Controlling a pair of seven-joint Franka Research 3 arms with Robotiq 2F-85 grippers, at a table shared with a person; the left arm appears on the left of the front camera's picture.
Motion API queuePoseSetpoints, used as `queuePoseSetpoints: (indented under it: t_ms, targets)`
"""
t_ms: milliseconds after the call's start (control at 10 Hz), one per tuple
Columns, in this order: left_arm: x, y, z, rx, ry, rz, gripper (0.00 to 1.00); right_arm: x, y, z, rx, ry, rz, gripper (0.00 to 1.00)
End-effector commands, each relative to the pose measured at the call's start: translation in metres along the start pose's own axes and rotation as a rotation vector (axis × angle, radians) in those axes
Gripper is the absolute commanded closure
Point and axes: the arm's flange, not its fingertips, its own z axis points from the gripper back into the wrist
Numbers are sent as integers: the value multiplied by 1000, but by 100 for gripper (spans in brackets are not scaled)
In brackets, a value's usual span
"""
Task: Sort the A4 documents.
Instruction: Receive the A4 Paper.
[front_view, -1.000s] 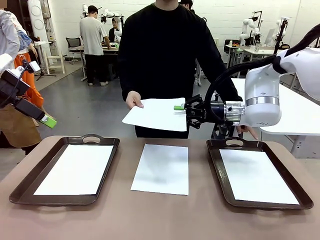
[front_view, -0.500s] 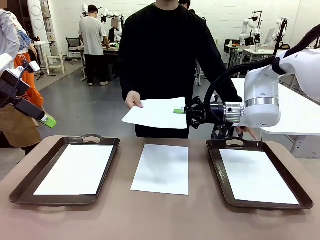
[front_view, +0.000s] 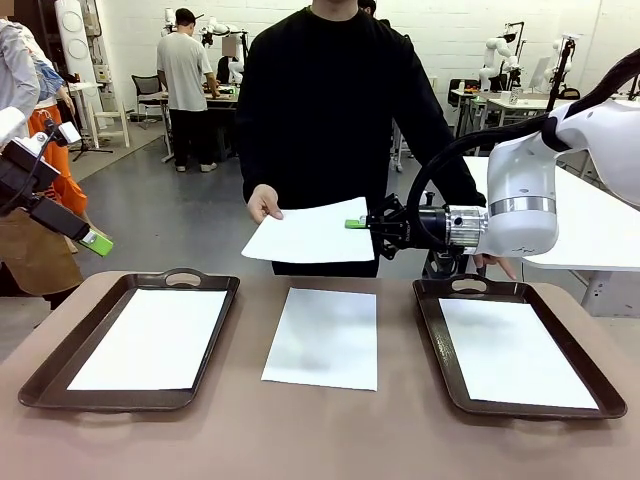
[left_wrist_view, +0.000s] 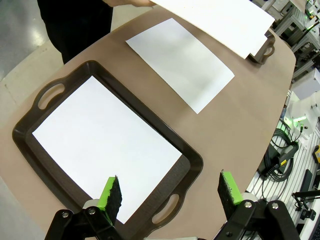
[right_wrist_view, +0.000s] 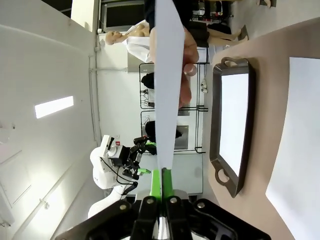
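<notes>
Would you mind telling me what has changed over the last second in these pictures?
The right gripper, whose jaws stood apart around the edge of the held-out A4 sheet, has shut on it. The person's hand still holds the sheet's other side. The left gripper stays open; the tray sheets and the middle sheet have not moved.

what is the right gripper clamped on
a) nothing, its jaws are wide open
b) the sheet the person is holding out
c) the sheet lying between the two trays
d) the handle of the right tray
b: the right gripper is shut on the near edge of the sheet that the person's hand holds out; the right wrist view shows that sheet edge-on between the closed fingers.
</notes>
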Motion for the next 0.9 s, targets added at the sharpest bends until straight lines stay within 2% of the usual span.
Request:
queuePoseSetpoints:
  t_ms: [0, 800]
  targets:
    - [-1, 1, 1, -4, -3, -7, 0, 2, -2, 1, -10, -24, -5, 100]
    - [-1, 1, 1, -4, -3, -7, 0, 2, -2, 1, -10, -24, -5, 100]
